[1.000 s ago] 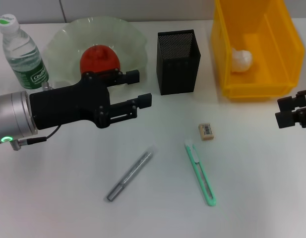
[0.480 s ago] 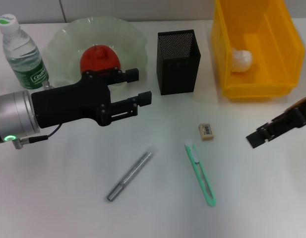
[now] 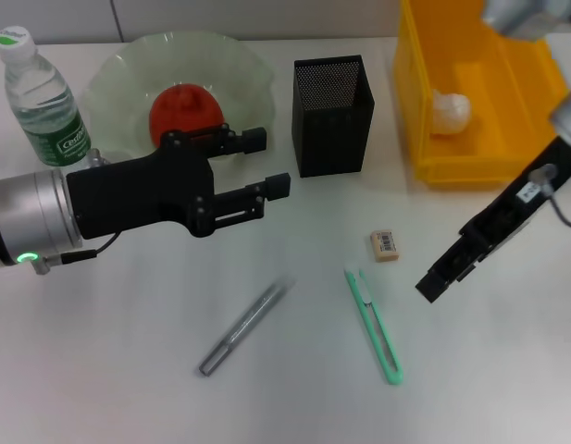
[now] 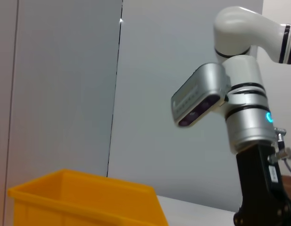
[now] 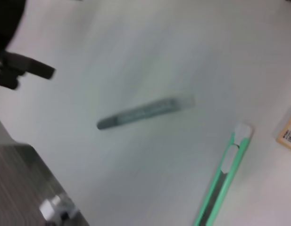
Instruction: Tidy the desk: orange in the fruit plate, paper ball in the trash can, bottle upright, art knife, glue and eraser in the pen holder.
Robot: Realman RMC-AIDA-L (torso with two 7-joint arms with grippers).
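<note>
Right claw (image 3: pixel 431 285) at centre-right, aperture unreadable; best descend squarely over small beige eraser (image 3: pixel 385 245), avoiding green plastic art knife (image 3: pixel 374 323). Left claw (image 3: pixel 266 162), fingers apart, hovers upper-centre.

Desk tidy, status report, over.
Left gripper jaws open, empty, near pen holder. Right gripper beside art knife. Eraser, glue on desk, unobstructed.

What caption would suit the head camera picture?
Right gripper descends toward green art knife and eraser; left gripper hovers open before the pen holder.
</note>
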